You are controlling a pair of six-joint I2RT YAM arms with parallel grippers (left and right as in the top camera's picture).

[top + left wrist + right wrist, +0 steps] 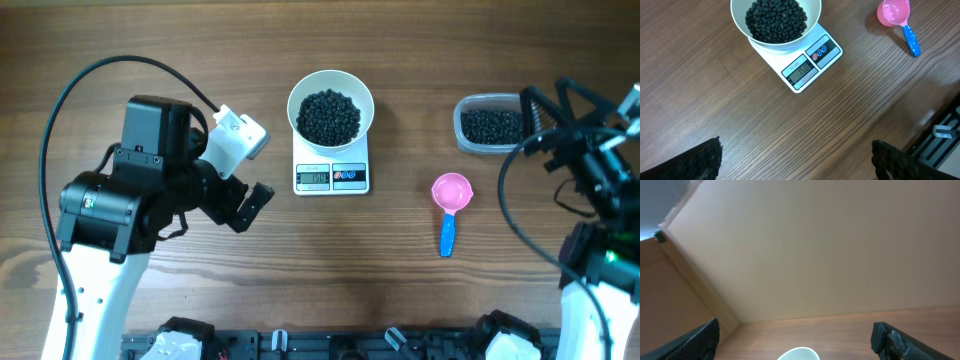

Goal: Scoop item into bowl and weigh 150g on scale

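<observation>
While our left gripper (pixel 800 167) and right gripper (pixel 795 337) hang empty, fingers apart, we see a wood-grain table (pixel 150 40), a beige wall (pixel 815 245), and the bowl (pixel 367 96) of beads (pixel 330 117) on the scale (pixel 345 177) at twelve o'clock.

Bright even light, soft short shadows, sharp focus, faint table sheen

The bowl (pixel 366 92) sits on the rear part of the scale (pixel 331 177), mid-worktop (pixel 400 290), with the bead-like pieces (pixel 330 116) heaped in it. Right of the scale lies the scoop (pixel 450 200), handle toward the robot. Further right and behind it stands the tub (pixel 461 128), holding more pieces.
</observation>
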